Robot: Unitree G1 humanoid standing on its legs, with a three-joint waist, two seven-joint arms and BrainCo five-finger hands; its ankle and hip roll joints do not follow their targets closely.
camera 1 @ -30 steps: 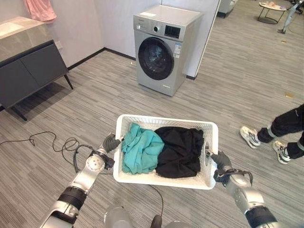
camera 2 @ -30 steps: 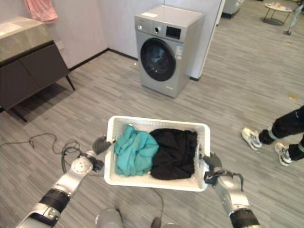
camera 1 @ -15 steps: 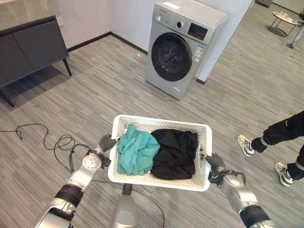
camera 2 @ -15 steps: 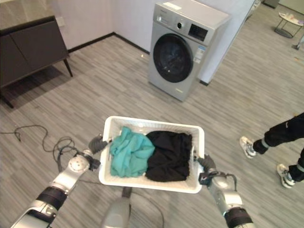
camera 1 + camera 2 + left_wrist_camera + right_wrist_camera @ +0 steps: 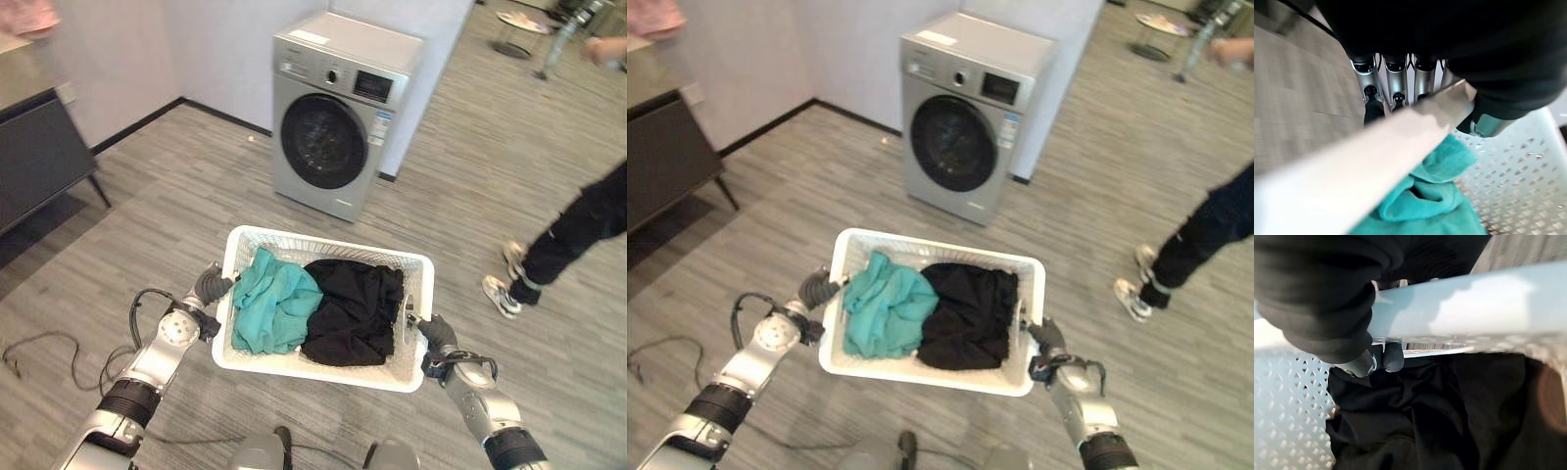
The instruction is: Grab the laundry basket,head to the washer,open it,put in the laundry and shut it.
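Observation:
I carry a white perforated laundry basket [image 5: 324, 239] in front of me, with a teal cloth [image 5: 269, 304] on its left side and a black cloth [image 5: 353, 311] on its right. My left hand [image 5: 208, 286] grips the left rim: its fingers [image 5: 1393, 85] curl under the rim [image 5: 1376, 147] above the teal cloth [image 5: 1435, 196]. My right hand [image 5: 438, 335] grips the right rim [image 5: 1474, 303], its thumb [image 5: 1392, 356] inside over the black cloth [image 5: 1415, 416]. The silver washer [image 5: 338, 122] stands ahead by the wall, its dark round door [image 5: 315, 142] shut.
A dark cabinet [image 5: 39, 162] stands at the left by the wall. A person's dark-trousered legs [image 5: 573, 230] and a pale shoe [image 5: 500, 296] are at the right. Grey plank floor lies between the basket and the washer.
The whole view has swung as the camera moved, and the washer now sits more to the left. Both hands keep hold of the basket. The person at the right has stepped.

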